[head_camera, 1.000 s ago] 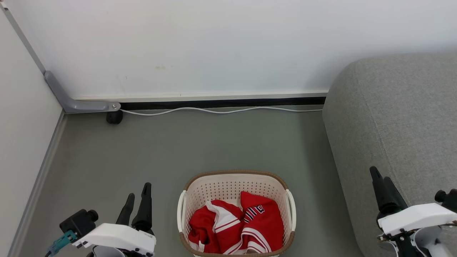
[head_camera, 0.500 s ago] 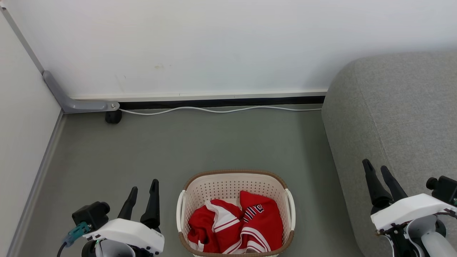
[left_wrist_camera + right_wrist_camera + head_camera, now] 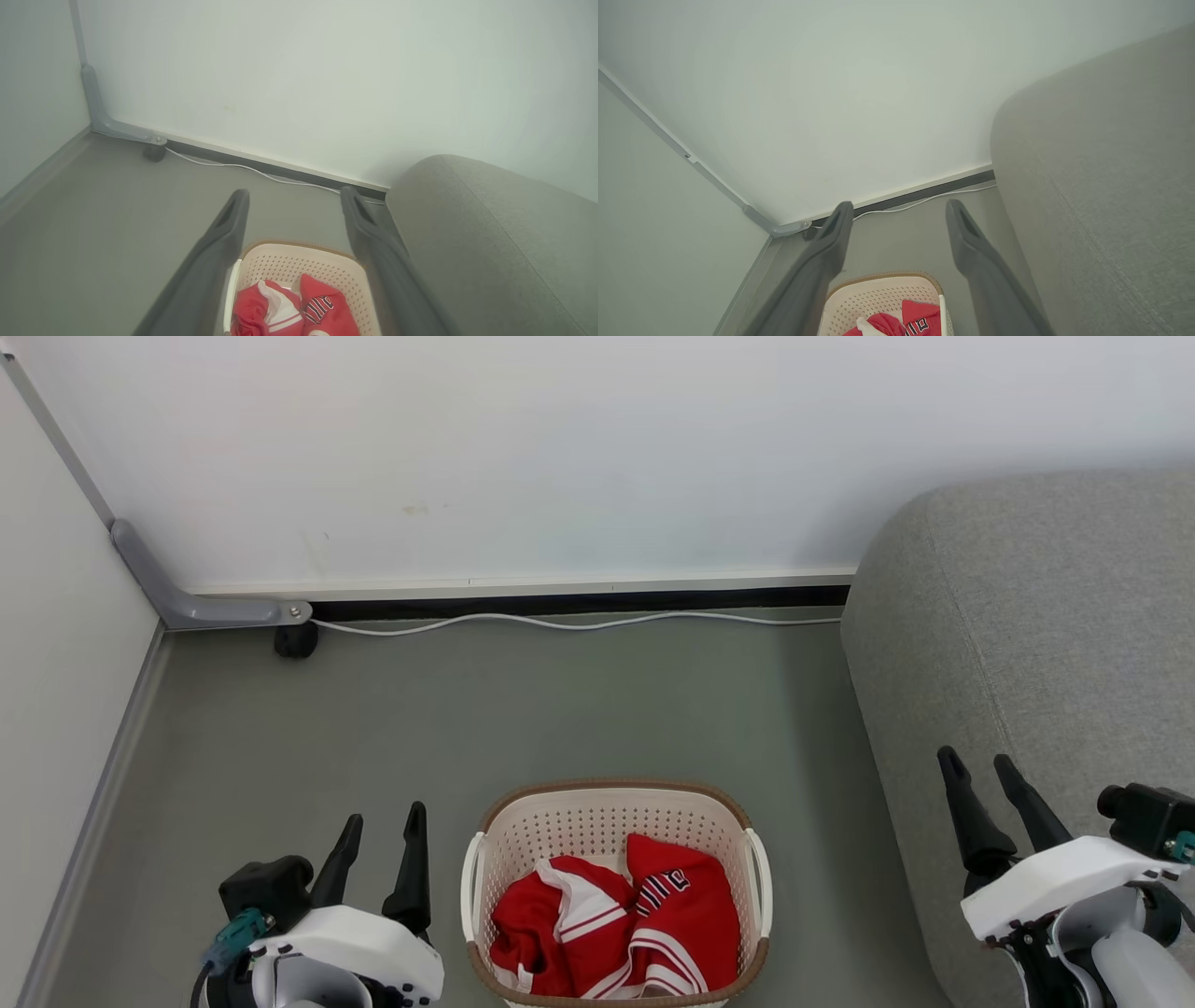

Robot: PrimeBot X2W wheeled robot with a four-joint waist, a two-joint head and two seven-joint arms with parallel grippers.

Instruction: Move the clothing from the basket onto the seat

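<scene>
One basket (image 3: 616, 787) stands on the floor (image 3: 560, 709), with two white handles (image 3: 470, 887). In it lies one heap of red clothing (image 3: 611, 929); how many garments make it up cannot be told. There is one grey seat (image 3: 1046, 644). Two pincers show, the left pincer (image 3: 384, 817) and the right pincer (image 3: 975, 758), each with two dark fingers (image 3: 411, 863). Along the floor's far edge runs one white cable (image 3: 579, 625), and at its far left corner sit one grey bracket (image 3: 205, 612) and one black foot (image 3: 296, 642).
</scene>
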